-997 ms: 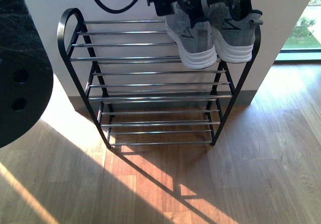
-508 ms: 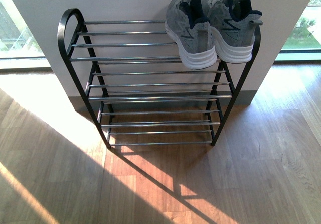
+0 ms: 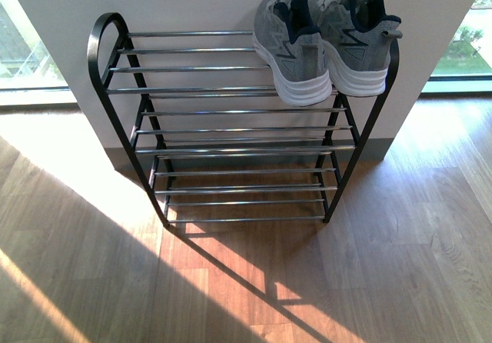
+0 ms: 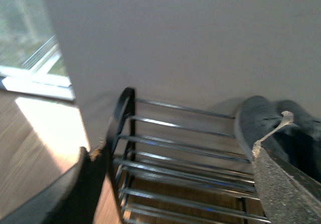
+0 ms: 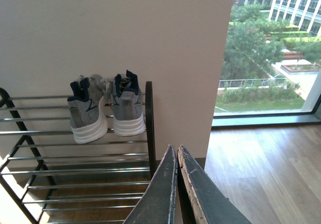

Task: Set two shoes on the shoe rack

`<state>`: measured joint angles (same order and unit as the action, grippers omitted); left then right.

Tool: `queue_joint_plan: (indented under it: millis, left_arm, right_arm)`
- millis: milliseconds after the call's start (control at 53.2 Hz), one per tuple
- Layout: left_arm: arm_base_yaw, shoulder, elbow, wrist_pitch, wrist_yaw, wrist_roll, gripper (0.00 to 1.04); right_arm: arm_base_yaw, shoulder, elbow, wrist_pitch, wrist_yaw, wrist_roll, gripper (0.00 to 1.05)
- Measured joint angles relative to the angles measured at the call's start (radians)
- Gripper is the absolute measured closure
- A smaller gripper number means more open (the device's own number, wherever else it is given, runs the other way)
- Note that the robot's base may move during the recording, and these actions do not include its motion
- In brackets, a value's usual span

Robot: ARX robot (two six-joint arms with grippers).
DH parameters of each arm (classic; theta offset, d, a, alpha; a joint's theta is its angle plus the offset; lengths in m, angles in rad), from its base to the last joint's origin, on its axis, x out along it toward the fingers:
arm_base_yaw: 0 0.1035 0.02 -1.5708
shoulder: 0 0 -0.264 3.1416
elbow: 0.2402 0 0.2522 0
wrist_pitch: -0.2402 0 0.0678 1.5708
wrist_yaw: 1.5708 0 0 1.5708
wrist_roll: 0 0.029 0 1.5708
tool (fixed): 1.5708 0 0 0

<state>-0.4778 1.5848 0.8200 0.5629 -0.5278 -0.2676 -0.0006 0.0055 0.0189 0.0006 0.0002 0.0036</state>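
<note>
The two arms have gone from the front view. A moment ago the left one hung right over the grey sneakers. Now the shoes sit on their own. They are side by side on the top shelf of the shoe rack, at its right end, with their white heels pointing out at the robot. They do not look tipped, and nothing touches them.

The left claw is pulled back from the rack with its two fingers spread wide apart and nothing between them. The right claw is back too, with its fingers pressed together and nothing in them.

So it looks like the job is done: two shoes are up on the rack. The other shelves are bare, and no blue slides show.
</note>
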Motion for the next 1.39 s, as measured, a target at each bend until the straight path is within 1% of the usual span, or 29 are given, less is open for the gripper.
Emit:
queue_joint_plan:
  millis: [19, 56, 113, 151, 207, 245, 301, 339, 395, 433, 546, 715, 884, 922, 941, 960, 978, 1035, 1110, 1392]
  left_arm:
    - [0.010, -0.008, -0.041, 0.074, 0.036, 0.049, 0.27]
    - [0.026, -0.027, -0.102, 0.167, 0.083, 0.101, 0.32]
    - [0.048, -0.061, -0.176, 0.257, 0.118, 0.152, 0.39]
    - [0.072, -0.105, -0.237, 0.313, 0.145, 0.181, 0.46]
    - [0.098, -0.150, -0.286, 0.338, 0.163, 0.207, 0.54]
    - [0.122, -0.190, -0.327, 0.350, 0.174, 0.222, 0.61]
    - [0.163, -0.251, -0.404, 0.358, 0.213, 0.239, 0.75]
    - [0.179, -0.277, -0.440, 0.359, 0.236, 0.243, 0.82]
    - [0.209, -0.332, -0.504, 0.359, 0.274, 0.250, 0.97]
    - [0.225, -0.362, -0.530, 0.359, 0.290, 0.252, 1.04]
    - [0.280, -0.465, -0.607, 0.339, 0.332, 0.256, 1.04]
    - [0.342, -0.623, -0.697, 0.266, 0.398, 0.257, 1.04]
    - [0.373, -0.723, -0.737, 0.206, 0.426, 0.257, 1.04]
    - [0.383, -0.730, -0.766, 0.245, 0.436, 0.257, 1.04]
    - [0.392, -0.736, -0.773, 0.243, 0.452, 0.257, 1.04]
    - [0.419, -0.750, -0.784, 0.230, 0.497, 0.257, 1.04]
    - [0.435, -0.761, -0.789, 0.219, 0.512, 0.258, 1.04]
    - [0.467, -0.813, -0.802, 0.172, 0.518, 0.258, 1.04]
    - [0.473, -0.895, -0.805, 0.106, 0.526, 0.258, 1.04]
    - [0.473, -1.061, -0.806, -0.047, 0.526, 0.258, 1.04]
  right_arm:
    - [0.000, 0.000, 0.000, 0.000, 0.000, 0.000, 1.03]
    - [0.000, 0.000, 0.000, 0.000, 0.000, 0.000, 1.03]
    - [0.000, 0.000, 0.000, 0.000, 0.001, 0.000, 1.03]
    - [0.000, 0.000, 0.000, 0.000, 0.000, 0.000, 1.03]
    - [0.000, 0.000, 0.000, 0.000, 0.000, 0.000, 1.03]
    - [0.000, 0.000, 0.000, 0.000, 0.000, 0.000, 1.03]
    - [0.000, 0.000, 0.000, 0.000, 0.000, 0.000, 1.03]
    - [0.000, 0.000, 0.000, 0.000, 0.000, 0.000, 1.03]
    - [0.000, 0.000, 0.000, 0.000, 0.000, 0.000, 1.03]
    - [0.000, 0.000, 0.000, 0.000, 0.000, 0.000, 1.03]
    - [0.000, 0.000, 0.000, 0.000, 0.000, 0.000, 1.03]
    - [0.000, 0.000, 0.000, 0.000, 0.000, 0.000, 1.03]
    - [0.000, 0.000, 0.000, 0.000, 0.000, 0.000, 1.03]
    - [0.000, 0.000, 0.000, 0.000, 0.000, 0.000, 1.03]
    - [0.000, 0.000, 0.000, 0.000, 0.000, 0.000, 1.03]
    - [0.000, 0.000, 0.000, 0.000, 0.000, 0.000, 1.03]
    - [0.000, 0.000, 0.000, 0.000, 0.000, 0.000, 1.03]
    - [0.000, 0.000, 0.000, 0.000, 0.000, 0.000, 1.03]
    - [0.000, 0.000, 0.000, 0.000, 0.000, 0.000, 1.03]
    - [0.000, 0.000, 0.000, 0.000, 0.000, 0.000, 1.03]
